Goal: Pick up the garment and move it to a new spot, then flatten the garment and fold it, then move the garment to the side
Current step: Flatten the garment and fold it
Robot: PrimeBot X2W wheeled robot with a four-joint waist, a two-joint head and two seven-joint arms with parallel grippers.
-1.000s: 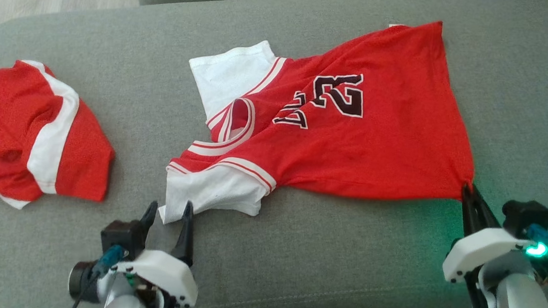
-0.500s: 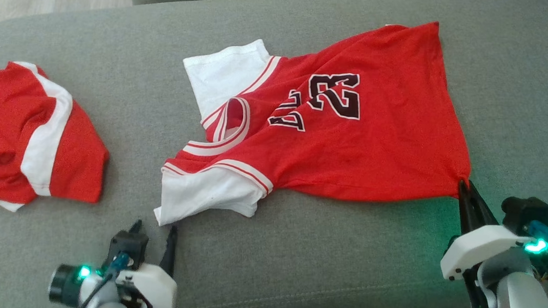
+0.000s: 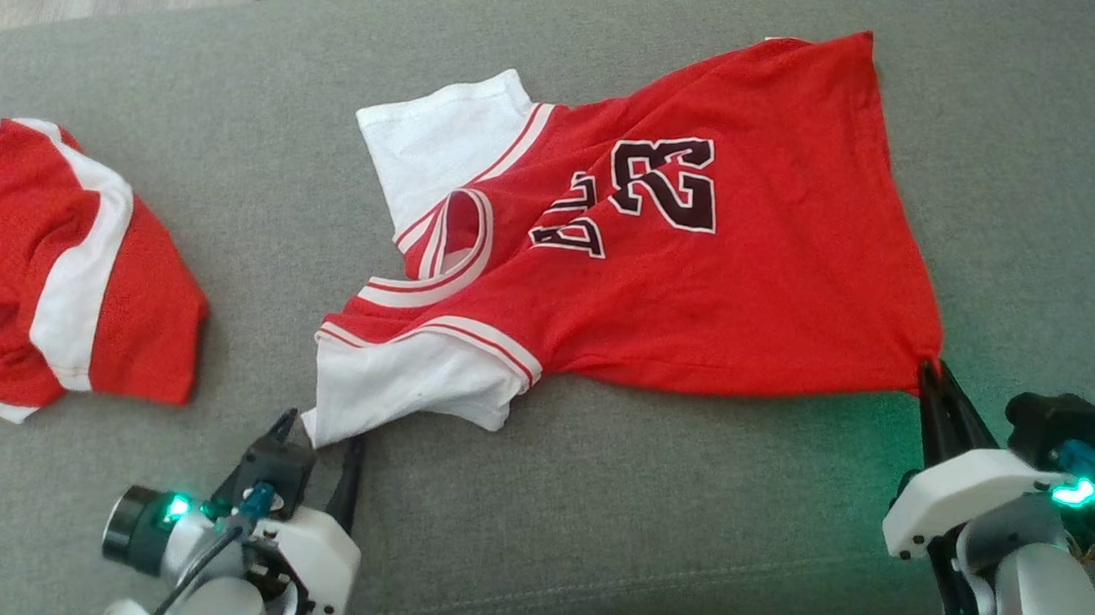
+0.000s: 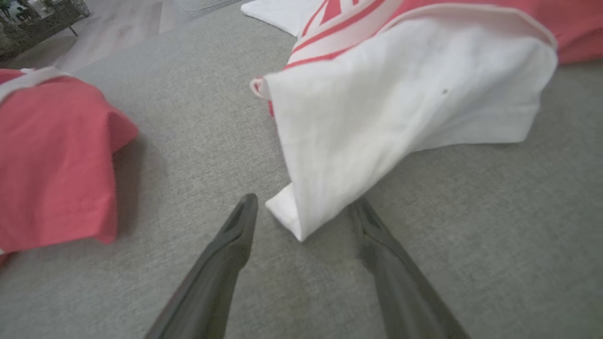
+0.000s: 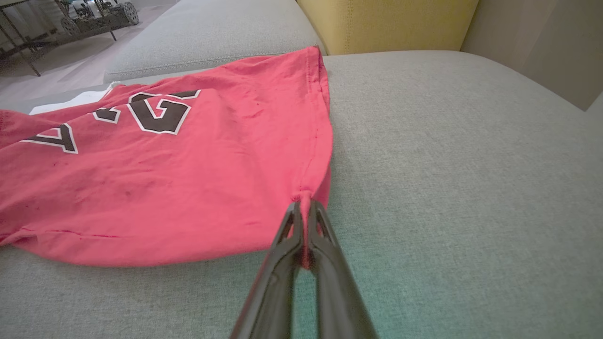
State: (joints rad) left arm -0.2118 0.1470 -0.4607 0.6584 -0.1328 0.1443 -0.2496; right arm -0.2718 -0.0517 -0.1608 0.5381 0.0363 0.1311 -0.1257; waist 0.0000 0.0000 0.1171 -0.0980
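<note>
Red cloth with white sleeves, the shirt (image 3: pixel 739 296) lies across the middle of the grey sofa (image 3: pixel 636 537). Its long axis runs roughly along the sofa's front edge, with the collar end to the robot's left and the hem to its right.

The right gripper (image 3: pixel 926 366) is pressed together on the hem's front corner, pinching a tuft of red cloth. The left gripper (image 3: pixel 323 432) is spread wide. The tip of the front white sleeve (image 4: pixel 400 103) lies just ahead of it, between the two fingers, and nothing is clamped yet. That sleeve corner is the left arm's to take, and my guess is a short push forward and a close would do it.

By count there are two garments: this shirt, and a crumpled red piece with a white stripe (image 3: pixel 59 271) near the sofa's left end, well apart. There are two white sleeves and two grippers.
</note>
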